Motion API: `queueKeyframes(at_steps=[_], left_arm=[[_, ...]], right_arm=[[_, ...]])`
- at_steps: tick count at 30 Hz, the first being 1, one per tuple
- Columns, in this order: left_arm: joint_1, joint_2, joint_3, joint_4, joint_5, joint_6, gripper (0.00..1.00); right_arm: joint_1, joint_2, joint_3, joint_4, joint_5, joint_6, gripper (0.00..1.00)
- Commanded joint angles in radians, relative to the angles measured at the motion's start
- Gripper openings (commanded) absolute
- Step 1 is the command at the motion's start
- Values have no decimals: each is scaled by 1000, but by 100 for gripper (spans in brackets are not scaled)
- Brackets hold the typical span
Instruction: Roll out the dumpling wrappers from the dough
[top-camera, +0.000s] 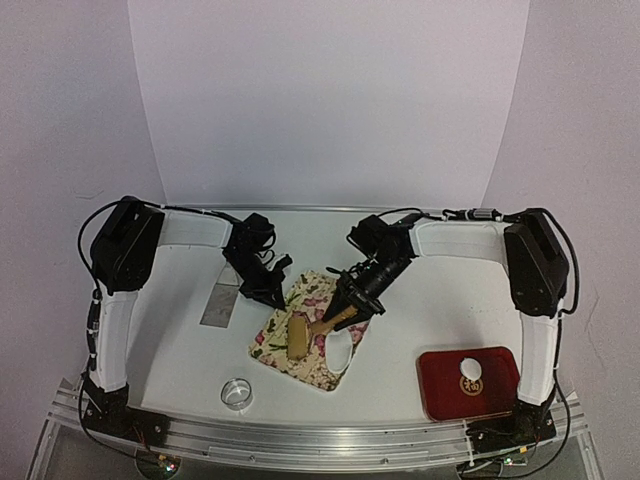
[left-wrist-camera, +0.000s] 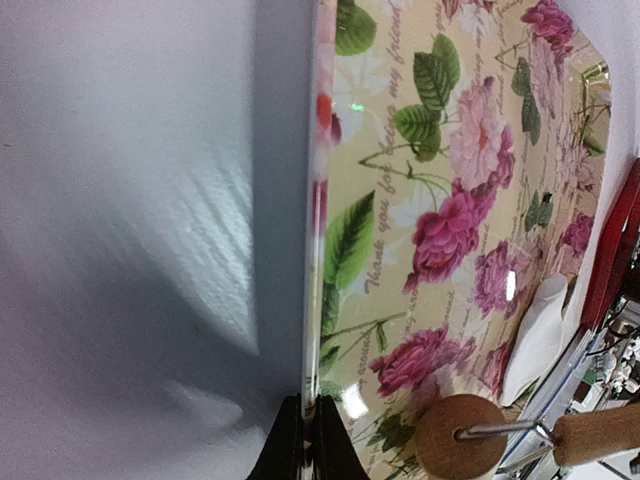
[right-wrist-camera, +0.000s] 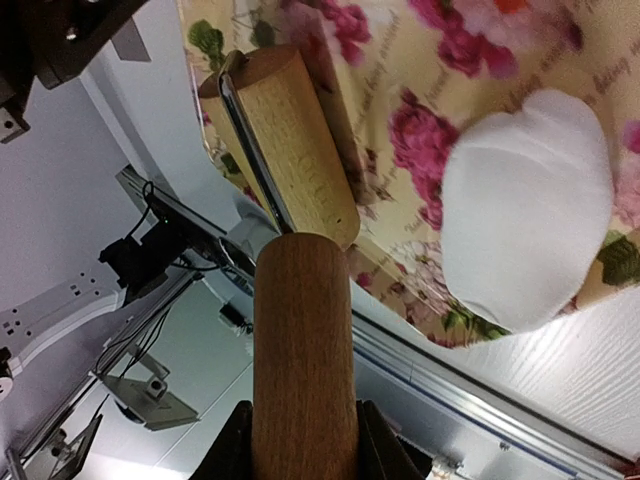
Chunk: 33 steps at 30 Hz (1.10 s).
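Note:
A flowered tray (top-camera: 312, 290) lies mid-table. On it sits a white, irregular dough sheet (top-camera: 340, 350), seen large in the right wrist view as the dough (right-wrist-camera: 525, 205). A wooden rolling pin (top-camera: 298, 337) rests on the tray left of the dough. My right gripper (top-camera: 352, 308) is shut on the pin's handle (right-wrist-camera: 303, 360), and the roller (right-wrist-camera: 295, 140) lies beyond it. My left gripper (top-camera: 268, 292) is shut on the tray's left rim (left-wrist-camera: 312, 300). One small round dumpling wrapper (top-camera: 470, 367) lies on a red tray (top-camera: 500, 385).
A small clear glass bowl (top-camera: 237, 392) stands near the front edge, left of the flowered tray. A flat metal scraper (top-camera: 220, 305) lies behind it by the left arm. The red tray sits at the front right, close to the right arm's base.

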<state>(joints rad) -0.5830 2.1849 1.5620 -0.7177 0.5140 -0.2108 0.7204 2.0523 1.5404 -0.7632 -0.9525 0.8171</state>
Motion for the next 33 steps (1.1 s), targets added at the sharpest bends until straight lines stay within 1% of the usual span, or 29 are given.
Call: queueKeyframes(at_steps=[1,7,10,13,16,18,22,25,28,33], left_arm=[[29,-26,-5,27,-79,-60,0],[46,-42,-22,31,-126,-133,0],[46,-59,-43,54,-131,-177,0],[46,-85,-80,85,-160,-244,0],[46,-123,-139,119,-193,-323,0],[46,-155,-190,158,-204,-395,0],[46,-228,-310,261,-215,-551,0],[46,-275,-386,323,-219,-649,0],[44,-297,-428,347,-222,-691,0],[39,-310,-466,374,-215,-714,0]], right_arm=[[25,15,90,-107,277,-26,0],[25,-95,156,-98,291,-6,0],[25,-150,175,-76,300,35,0],[25,-209,151,-37,312,101,0],[23,-263,91,1,330,195,0],[22,-303,14,53,333,283,0],[20,-387,-166,240,328,455,0],[17,-436,-277,358,323,555,0],[16,-457,-352,439,318,628,0],[6,-466,-406,495,344,675,0]])
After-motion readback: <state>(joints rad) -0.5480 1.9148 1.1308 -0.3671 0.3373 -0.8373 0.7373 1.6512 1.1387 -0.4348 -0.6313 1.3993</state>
